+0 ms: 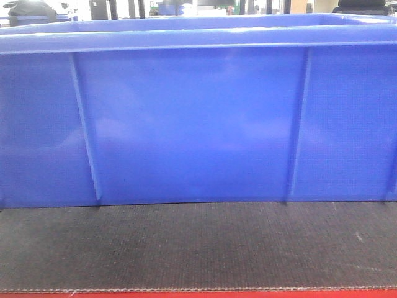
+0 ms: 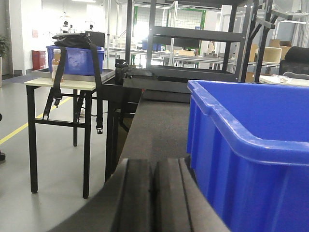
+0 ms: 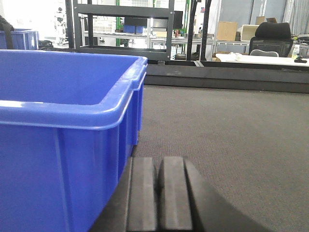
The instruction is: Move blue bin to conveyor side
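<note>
blue bin [image 1: 192, 124] already sits on conveyor [image 1: 198, 245]. left hand [image 2: 154, 193] pressed shut, bin just to its right; right hand [image 3: 157, 193] shut, bin to its left. looks near done, hands holding nothing.

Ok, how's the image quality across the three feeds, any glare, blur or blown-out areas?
Front view: soft pale glare patches on the blue bin wall, and the belt weave shows crisply. Left wrist view: windows behind the rack are blown out white, and the left tool up close is dark and blurred. Right wrist view: even light on the belt, bright upper-left background, right tool soft-focused.
</note>
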### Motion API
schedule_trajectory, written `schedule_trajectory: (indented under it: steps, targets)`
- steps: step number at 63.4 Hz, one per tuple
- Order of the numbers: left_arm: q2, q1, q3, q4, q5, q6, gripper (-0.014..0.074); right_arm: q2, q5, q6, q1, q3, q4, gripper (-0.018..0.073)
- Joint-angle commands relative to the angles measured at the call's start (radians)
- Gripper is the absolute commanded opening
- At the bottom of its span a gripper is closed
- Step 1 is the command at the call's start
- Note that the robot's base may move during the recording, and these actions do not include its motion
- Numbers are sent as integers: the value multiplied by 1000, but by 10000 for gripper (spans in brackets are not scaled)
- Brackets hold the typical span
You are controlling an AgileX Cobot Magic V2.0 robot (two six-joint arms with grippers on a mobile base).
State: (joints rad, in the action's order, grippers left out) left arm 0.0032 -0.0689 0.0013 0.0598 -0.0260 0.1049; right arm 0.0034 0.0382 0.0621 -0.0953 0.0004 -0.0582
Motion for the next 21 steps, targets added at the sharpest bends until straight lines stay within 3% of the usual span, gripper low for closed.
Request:
schedule_trajectory:
  steps: [1, 21]
  targets:
    - [-3, -1, -1, -5, -17, -1, -20, -3, -25, 7, 4, 0, 0, -88]
    - [-3, -1, -1, -5, -17, -1, -20, -3, -25, 7, 4, 0, 0, -88]
